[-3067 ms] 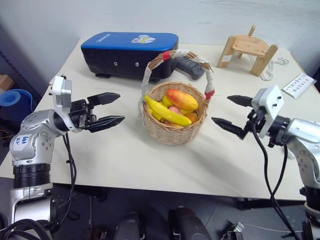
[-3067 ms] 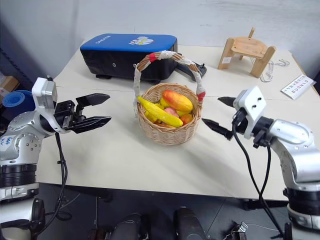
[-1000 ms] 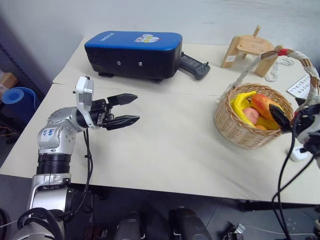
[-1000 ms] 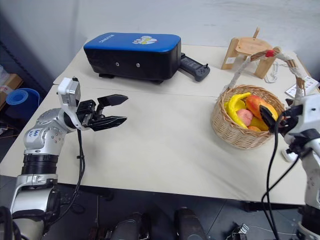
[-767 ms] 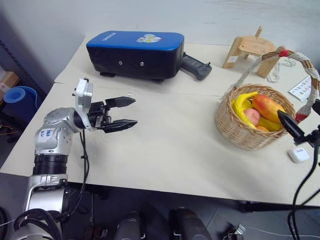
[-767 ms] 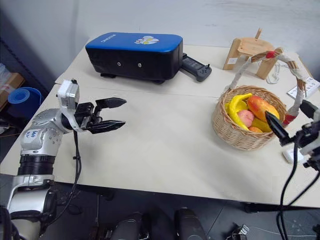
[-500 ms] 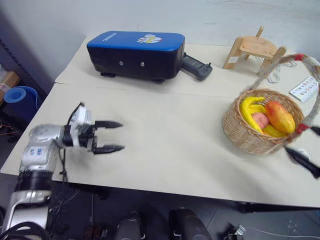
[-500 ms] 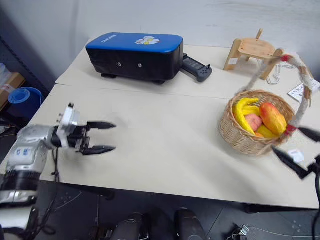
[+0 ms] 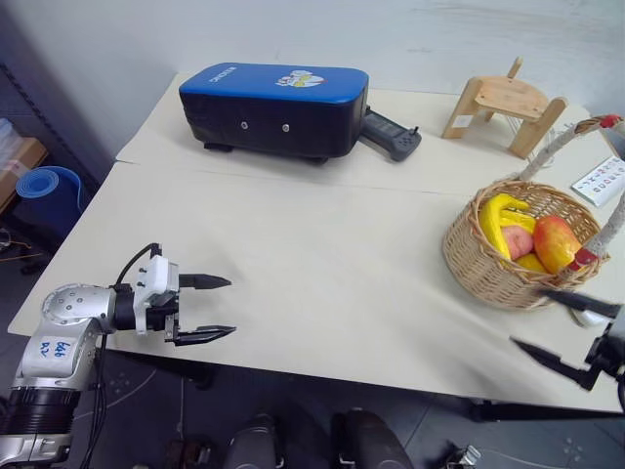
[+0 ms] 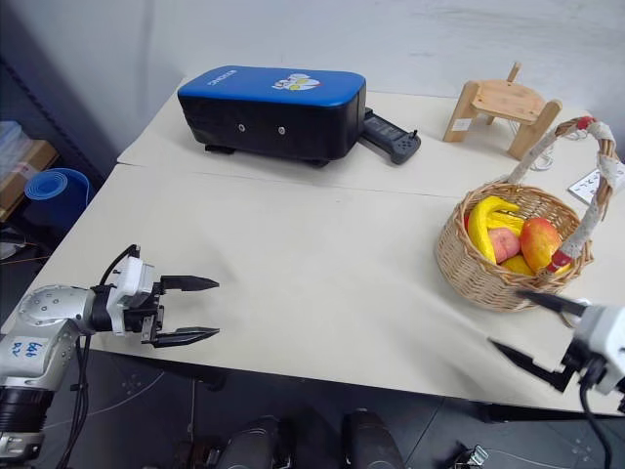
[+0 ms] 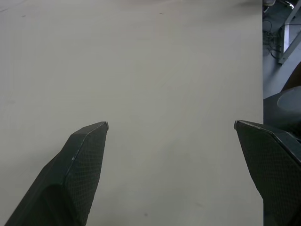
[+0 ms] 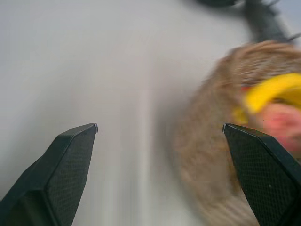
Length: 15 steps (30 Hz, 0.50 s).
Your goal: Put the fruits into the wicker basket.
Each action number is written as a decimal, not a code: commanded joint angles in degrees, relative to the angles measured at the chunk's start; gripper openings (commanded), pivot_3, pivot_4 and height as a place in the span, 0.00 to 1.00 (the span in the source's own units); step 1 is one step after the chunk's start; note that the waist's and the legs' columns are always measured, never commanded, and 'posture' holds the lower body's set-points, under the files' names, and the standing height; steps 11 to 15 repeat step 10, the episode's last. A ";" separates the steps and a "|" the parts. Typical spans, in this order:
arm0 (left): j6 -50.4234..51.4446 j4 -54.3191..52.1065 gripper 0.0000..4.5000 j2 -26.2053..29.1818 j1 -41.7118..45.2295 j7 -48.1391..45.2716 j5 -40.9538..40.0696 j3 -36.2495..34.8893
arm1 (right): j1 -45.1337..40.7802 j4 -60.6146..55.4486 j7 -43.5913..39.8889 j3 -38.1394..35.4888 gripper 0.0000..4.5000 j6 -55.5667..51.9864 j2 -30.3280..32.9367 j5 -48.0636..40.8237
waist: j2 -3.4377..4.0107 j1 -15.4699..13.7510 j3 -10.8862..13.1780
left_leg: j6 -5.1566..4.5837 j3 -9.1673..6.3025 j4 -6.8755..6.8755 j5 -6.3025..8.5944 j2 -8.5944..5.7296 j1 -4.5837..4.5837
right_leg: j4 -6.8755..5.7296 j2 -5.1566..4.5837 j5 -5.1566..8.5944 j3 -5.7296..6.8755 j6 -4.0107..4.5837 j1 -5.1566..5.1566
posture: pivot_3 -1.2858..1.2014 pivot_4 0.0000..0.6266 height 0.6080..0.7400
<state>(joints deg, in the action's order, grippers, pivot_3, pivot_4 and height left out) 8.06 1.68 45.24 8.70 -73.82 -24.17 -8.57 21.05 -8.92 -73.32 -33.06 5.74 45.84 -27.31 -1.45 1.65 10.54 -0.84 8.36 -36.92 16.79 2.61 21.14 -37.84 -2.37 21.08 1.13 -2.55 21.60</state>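
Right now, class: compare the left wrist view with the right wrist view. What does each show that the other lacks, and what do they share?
The left wrist view has the table's edge with a dark floor and a metal frame beyond it. The right wrist view has the wicker basket holding the yellow banana and pink peach. Both show the pale table and two black fingers spread wide apart, holding nothing.

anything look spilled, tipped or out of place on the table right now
Nothing stands out. The wicker basket sits upright near the table's right edge with the banana, peach and mango inside. No fruit lies loose on the table, and both pincers are open and empty.
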 commanded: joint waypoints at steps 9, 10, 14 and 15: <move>-2.49 -4.99 1.00 -1.26 -3.69 4.46 -0.31 -1.41 | -8.30 -4.73 4.11 14.57 0.98 -0.51 -3.68 1.42 | 0.00 0.36 0.00 | -0.15 0.01 -0.06 0.08 0.00 -0.08 | -0.09 -0.03 -0.07 -0.01 -0.01 -0.03 | 0.52 0.24 1.00; -2.55 -5.05 1.00 -1.22 -4.07 4.31 -0.59 -1.51 | -8.68 -4.50 4.22 15.02 0.98 -0.38 -3.67 1.50 | 0.00 0.36 0.00 | -0.13 0.01 -0.05 0.07 0.00 -0.07 | -0.07 -0.03 -0.06 -0.01 -0.01 -0.01 | 0.52 0.24 1.00; -2.55 -5.05 1.00 -1.22 -4.07 4.31 -0.59 -1.51 | -8.68 -4.50 4.22 15.02 0.98 -0.38 -3.67 1.50 | 0.00 0.36 0.00 | -0.13 0.01 -0.05 0.07 0.00 -0.07 | -0.07 -0.03 -0.06 -0.01 -0.01 -0.01 | 0.52 0.24 1.00; -2.55 -5.05 1.00 -1.22 -4.07 4.31 -0.59 -1.51 | -8.68 -4.50 4.22 15.02 0.98 -0.38 -3.67 1.50 | 0.00 0.36 0.00 | -0.13 0.01 -0.05 0.07 0.00 -0.07 | -0.07 -0.03 -0.06 -0.01 -0.01 -0.01 | 0.52 0.24 1.00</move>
